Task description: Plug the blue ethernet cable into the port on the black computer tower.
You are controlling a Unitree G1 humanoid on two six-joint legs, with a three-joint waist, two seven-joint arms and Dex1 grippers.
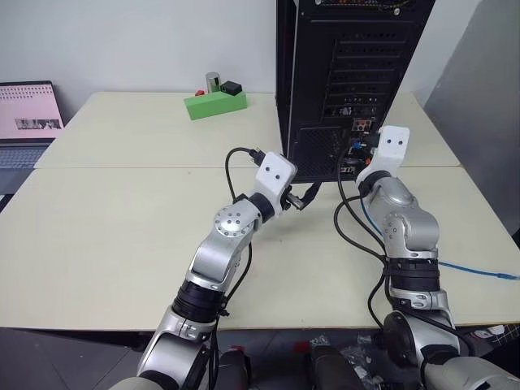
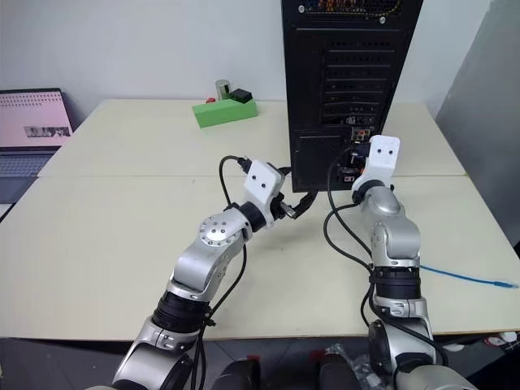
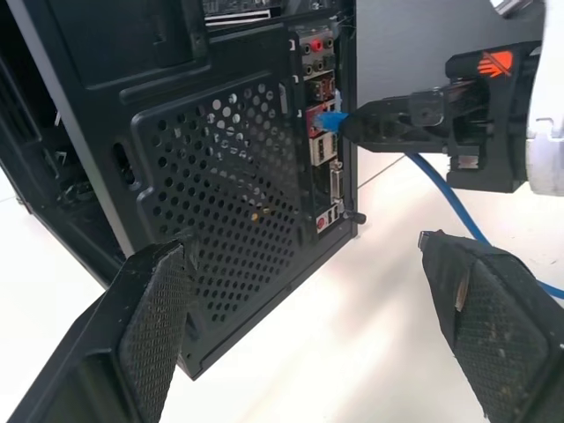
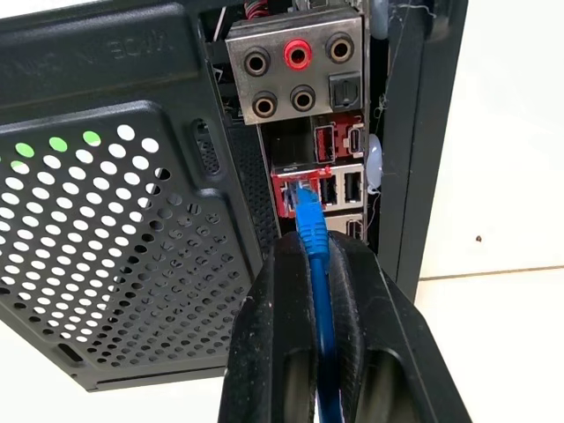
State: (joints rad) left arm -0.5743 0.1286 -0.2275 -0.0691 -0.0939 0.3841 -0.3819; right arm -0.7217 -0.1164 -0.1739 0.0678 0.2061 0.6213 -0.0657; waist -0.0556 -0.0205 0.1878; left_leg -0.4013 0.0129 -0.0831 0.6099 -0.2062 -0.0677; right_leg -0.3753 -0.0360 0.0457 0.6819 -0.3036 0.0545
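Note:
The black computer tower (image 1: 341,73) stands at the back of the table with its rear face towards me. My right gripper (image 4: 313,251) is shut on the blue ethernet cable (image 4: 310,225) just behind its plug. The plug's tip is at the mouth of the red-framed port (image 4: 295,187); how deep it sits I cannot tell. The rest of the cable trails over the table to the right (image 1: 479,270). My left gripper (image 3: 308,256) is open and holds nothing, level in front of the perforated vent grille (image 3: 229,185), to the left of the right gripper (image 3: 388,123).
Round audio jacks (image 4: 298,75) sit above the port, with more sockets beside and below it. A green block (image 1: 214,103) carrying small items lies at the back of the table. A laptop (image 1: 28,122) is at the far left. Black arm cables (image 1: 349,219) loop near the tower.

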